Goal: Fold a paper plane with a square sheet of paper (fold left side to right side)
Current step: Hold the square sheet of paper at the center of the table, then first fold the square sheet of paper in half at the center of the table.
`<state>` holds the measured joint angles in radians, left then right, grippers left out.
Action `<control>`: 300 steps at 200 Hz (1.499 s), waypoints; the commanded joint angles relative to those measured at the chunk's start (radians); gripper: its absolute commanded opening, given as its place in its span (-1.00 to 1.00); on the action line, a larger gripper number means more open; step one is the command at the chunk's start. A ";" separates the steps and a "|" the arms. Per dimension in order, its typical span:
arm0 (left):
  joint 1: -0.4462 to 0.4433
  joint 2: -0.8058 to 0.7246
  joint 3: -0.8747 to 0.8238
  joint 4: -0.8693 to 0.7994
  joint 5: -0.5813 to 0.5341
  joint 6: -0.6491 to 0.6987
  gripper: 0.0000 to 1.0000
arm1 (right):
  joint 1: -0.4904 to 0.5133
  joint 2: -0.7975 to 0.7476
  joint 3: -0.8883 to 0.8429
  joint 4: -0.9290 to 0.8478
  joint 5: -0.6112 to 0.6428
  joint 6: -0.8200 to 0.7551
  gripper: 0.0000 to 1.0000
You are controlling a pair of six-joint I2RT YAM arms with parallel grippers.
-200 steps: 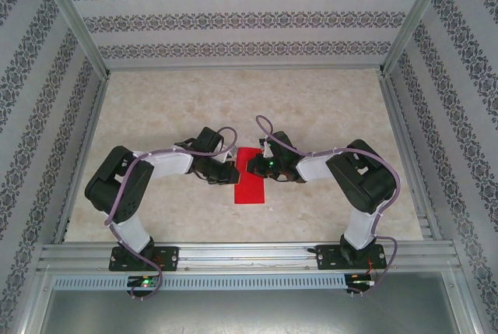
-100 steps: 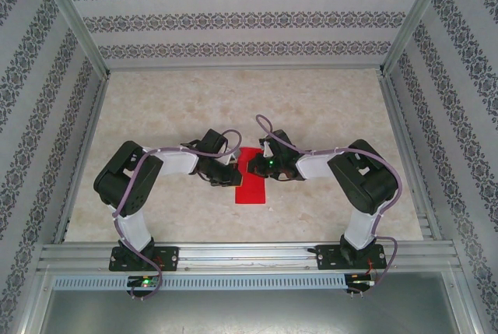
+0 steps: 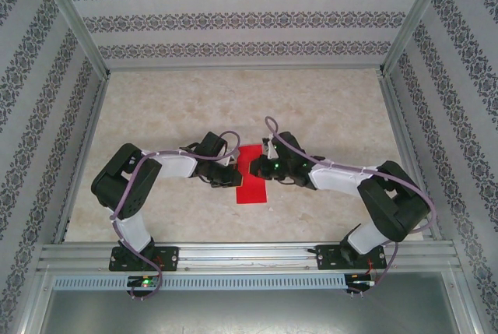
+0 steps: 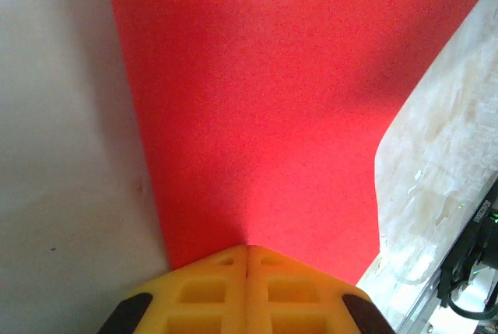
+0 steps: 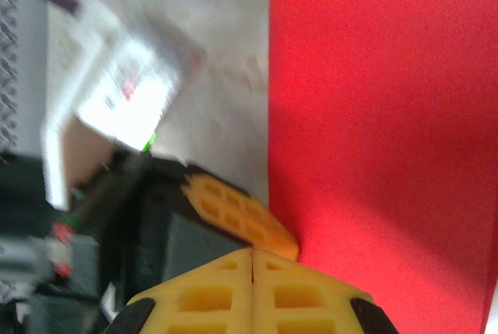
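Left gripper point(image 4: 247, 250): your yellow, lattice-moulded fingers point(image 4: 206, 297) are pressed flush together, tips on the edge of the square sheet of paper point(image 3: 250, 190). The sheet is a smooth matte red oblong lying flat at the middle of the pale marbled table point(image 3: 311, 108). Right gripper point(image 5: 253, 251): likewise closed, tips raised above the sheet. You cannot tell whether either pinches paper.

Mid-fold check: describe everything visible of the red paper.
The red paper is plain, matte and unmarked. It is a tall narrow rectangle that looks flat on the table, with its long side running near to far. The left gripper and right gripper, both shut, sit at its edge and above it respectively. Whether either pinches it is unclear.
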<state>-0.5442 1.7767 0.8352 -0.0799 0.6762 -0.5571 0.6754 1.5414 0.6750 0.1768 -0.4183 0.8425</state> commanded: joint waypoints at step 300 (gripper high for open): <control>0.046 0.106 0.098 0.038 -0.059 0.000 -0.99 | 0.073 0.184 -0.054 -0.172 0.126 -0.011 -1.00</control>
<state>-0.5282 1.8538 0.9466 -0.0811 0.6434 -0.5797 0.7486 1.6711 0.6426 0.2081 -0.3656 0.8757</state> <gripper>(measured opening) 0.037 0.047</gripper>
